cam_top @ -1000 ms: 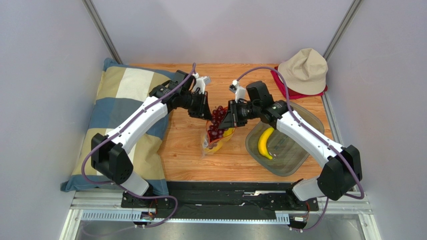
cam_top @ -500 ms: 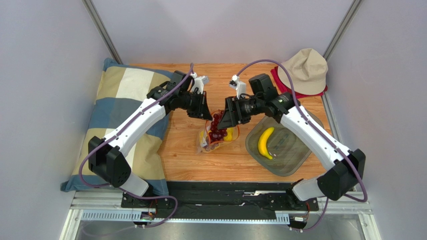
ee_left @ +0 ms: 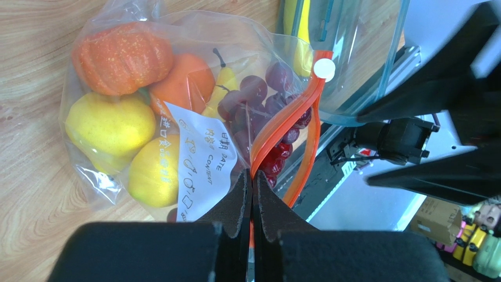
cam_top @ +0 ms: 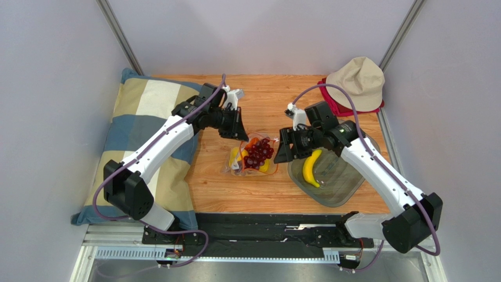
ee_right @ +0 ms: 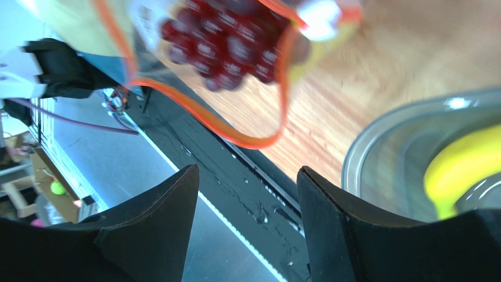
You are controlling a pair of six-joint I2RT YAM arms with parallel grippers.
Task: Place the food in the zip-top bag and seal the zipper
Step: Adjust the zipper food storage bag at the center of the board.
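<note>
While the left gripper (ee_left: pixel 251 200) was clamped on the orange-red zipper (ee_left: pixel 281 126), the zip-top bag (ee_left: pixel 203 161) hung fruit-filled beneath it; thin, crinkly film would likely slip, so that stiffer strip seemed the best hold. The right gripper (ee_right: pixel 247 176) stood open and empty at the tray (cam_top: pixel 347 197) edge, near the light, firm banana (cam_top: pixel 310 167).

Both arms same build: left arm (cam_top: pixel 162 145) and right arm (cam_top: pixel 376 170) have white link shells, black joint housings and black shoulder blocks. One purple cable (cam_top: pixel 322 86) runs along each arm. Small white camera mount (cam_top: pixel 234 96) at each wrist. Left gripper (ee_left: pixel 251 176) and right gripper (ee_right: pixel 247 170): matte black wedge-shaped fingers, finely textured inner faces
</note>
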